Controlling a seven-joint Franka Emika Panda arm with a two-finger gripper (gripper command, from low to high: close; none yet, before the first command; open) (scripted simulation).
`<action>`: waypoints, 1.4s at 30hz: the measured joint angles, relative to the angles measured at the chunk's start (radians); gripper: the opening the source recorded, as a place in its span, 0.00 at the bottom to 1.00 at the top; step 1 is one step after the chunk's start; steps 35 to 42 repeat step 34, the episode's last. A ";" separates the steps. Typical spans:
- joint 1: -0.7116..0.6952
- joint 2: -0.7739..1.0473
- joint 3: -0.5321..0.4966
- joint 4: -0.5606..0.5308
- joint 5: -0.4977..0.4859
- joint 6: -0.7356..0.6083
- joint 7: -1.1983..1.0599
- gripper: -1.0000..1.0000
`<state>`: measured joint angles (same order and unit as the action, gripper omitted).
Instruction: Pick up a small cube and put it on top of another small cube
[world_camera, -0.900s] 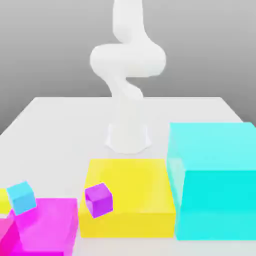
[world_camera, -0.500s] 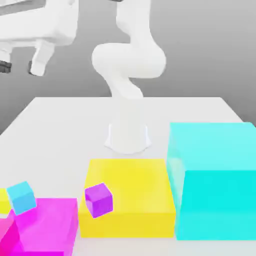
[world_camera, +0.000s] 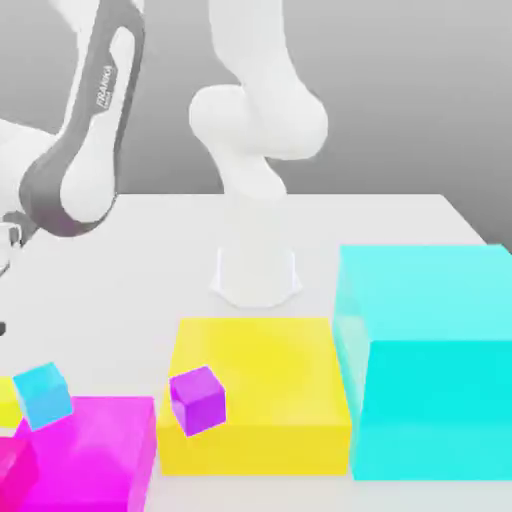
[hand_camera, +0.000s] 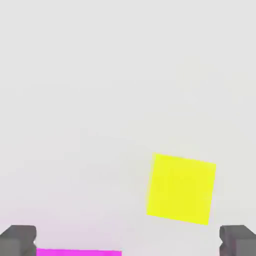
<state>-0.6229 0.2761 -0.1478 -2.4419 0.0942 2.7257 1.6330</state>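
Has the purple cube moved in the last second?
No. The purple cube sits at the same spot against the yellow block, at that block's near corner on the exterior view's left.

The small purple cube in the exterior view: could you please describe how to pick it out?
Find the tall cyan block on the exterior view's right; beside it lies a flat yellow block. The small purple cube sits tilted at that block's front corner, the only purple object.

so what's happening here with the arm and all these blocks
A white robot arm reaches down over the exterior view's left side of the table, where the small cubes sit. Its gripper is open and holds nothing, hovering above a small yellow cube. The small blue cube and small purple cube rest untouched, so nothing is stacked yet.
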 joint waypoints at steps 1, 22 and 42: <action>-0.011 0.036 0.008 0.005 0.017 0.025 -0.005 0.50; 0.081 -0.155 0.045 0.034 -0.100 -0.153 0.169 0.00; 0.159 -0.176 0.060 0.001 -0.077 -0.183 0.282 1.00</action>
